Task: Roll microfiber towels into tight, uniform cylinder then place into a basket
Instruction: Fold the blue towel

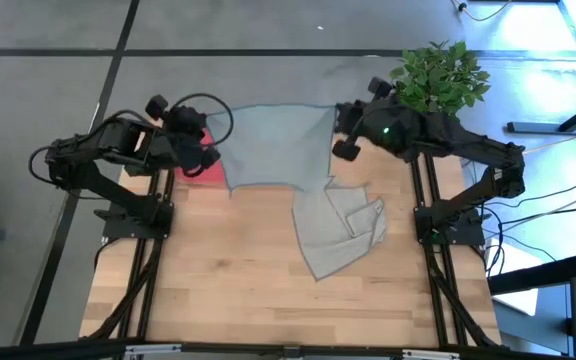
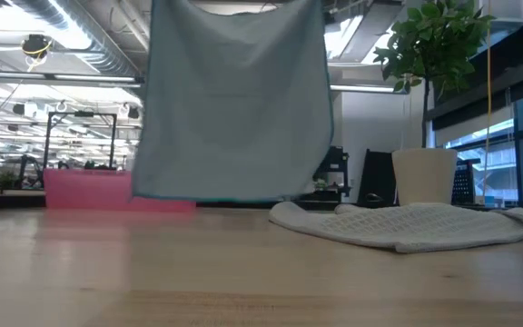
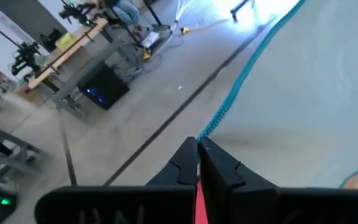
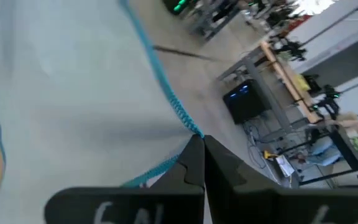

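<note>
Pale blue towel [image 1: 273, 145] hangs spread above the table; grey towel [image 1: 343, 232] lies crumpled well away from the red basket [image 1: 208, 170].

The high camera looks straight down on the whole bench [image 1: 268, 290] and both arms. The low camera sits at bench height and looks level across it into the room. Both see the hanging blue towel [image 1: 273, 145] and the grey towel [image 2: 416, 222]. Each wrist camera looks past its own end effector, very near the blue towel's corner, toward the floor.
</note>
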Controlling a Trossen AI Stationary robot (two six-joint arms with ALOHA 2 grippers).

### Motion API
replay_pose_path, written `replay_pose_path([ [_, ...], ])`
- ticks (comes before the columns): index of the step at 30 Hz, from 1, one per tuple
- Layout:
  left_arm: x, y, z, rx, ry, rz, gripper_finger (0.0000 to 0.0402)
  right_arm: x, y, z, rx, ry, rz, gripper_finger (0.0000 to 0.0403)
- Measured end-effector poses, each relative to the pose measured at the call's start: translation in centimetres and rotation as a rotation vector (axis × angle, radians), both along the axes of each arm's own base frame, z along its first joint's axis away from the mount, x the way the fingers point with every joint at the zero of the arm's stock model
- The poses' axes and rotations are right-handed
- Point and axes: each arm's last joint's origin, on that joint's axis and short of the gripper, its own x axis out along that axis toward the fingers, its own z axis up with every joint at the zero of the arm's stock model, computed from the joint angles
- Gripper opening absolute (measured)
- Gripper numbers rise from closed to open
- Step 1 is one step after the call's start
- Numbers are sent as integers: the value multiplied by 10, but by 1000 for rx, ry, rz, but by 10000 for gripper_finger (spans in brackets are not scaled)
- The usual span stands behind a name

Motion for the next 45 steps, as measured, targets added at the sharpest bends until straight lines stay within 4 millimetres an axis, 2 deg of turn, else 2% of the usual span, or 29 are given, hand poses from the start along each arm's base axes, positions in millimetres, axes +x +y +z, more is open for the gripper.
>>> replay_pose_path([
  [5,10,0,10,78,-1,-59,0,-8,-4,15,-15,-30,-11,0],
  [7,13,-1,12,69,26,-138,0,-9,-4,18,-10,-53,-18,0],
  [9,16,-2,14,66,32,-185,0,-10,-4,18,1,-54,-17,0],
  [12,18,-4,13,15,29,-271,0,-10,-1,13,53,6,84,0],
  [14,18,-3,13,-26,30,-322,0,-10,-1,12,64,-14,52,0],
  [17,17,-1,14,-27,1,-275,0,-12,-2,11,58,12,35,0],
  [23,7,4,14,-94,-9,-313,0,-14,-3,9,46,27,-9,0],
  [30,-4,19,19,-41,-34,-167,0,-17,-18,10,44,7,-86,0],
  [35,-4,22,18,-61,-33,-174,0,-17,-21,10,46,6,-100,0],
  [40,-1,15,17,-118,-33,-282,0,-15,-9,8,52,26,-56,0],
  [45,-4,1,10,-177,29,-371,0,-17,12,-1,133,80,6,0],
])
